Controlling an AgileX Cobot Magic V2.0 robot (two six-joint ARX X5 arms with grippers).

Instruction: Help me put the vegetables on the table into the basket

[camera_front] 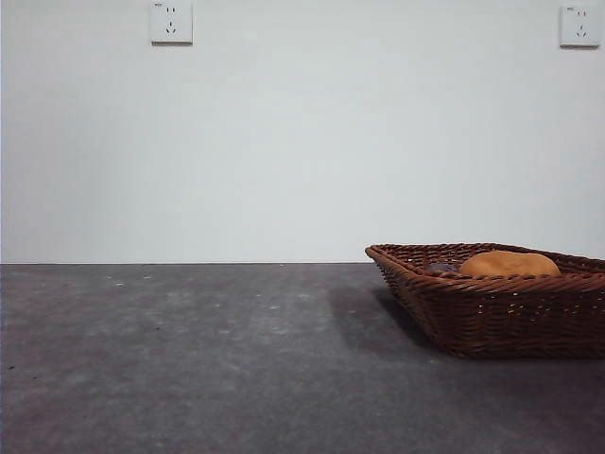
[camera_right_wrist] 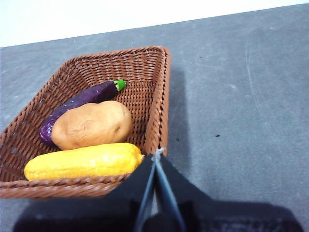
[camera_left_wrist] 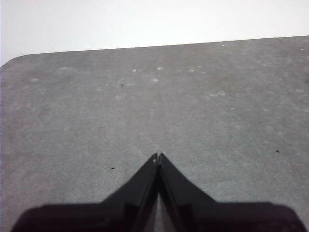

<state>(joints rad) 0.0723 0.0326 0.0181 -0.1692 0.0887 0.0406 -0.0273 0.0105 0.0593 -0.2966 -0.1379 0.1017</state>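
On the right side of the dark grey, mottled matte worktop we see the shallow rectangular basket of dark brown woven wicker, its flared sides and braided rim cut off by the picture's right edge in the front view. Over that rim we can make out only the rounded orange-brown top of the potato and a dark sliver of the eggplant beside it; the corn does not show from this low angle.

From the right wrist view we see all three vegetables lying inside the basket. The small dark purple eggplant with its green stem lies slantwise along the woven floor, the rounded orange-brown potato rests against it, and the long yellow corn cob lies touching the potato on its other side, just inside the braided rim. The right gripper hangs over the basket's corner near the corn cob's end, its two black jaws pressed together at the tips and grasping nothing (a pale thread-like line runs between them).

Over bare worktop, well apart from the basket, we find the left gripper, likewise clenched tip to tip and empty.

Behind the worktop stands a plain white wall with two white sockets high up, one towards each side.
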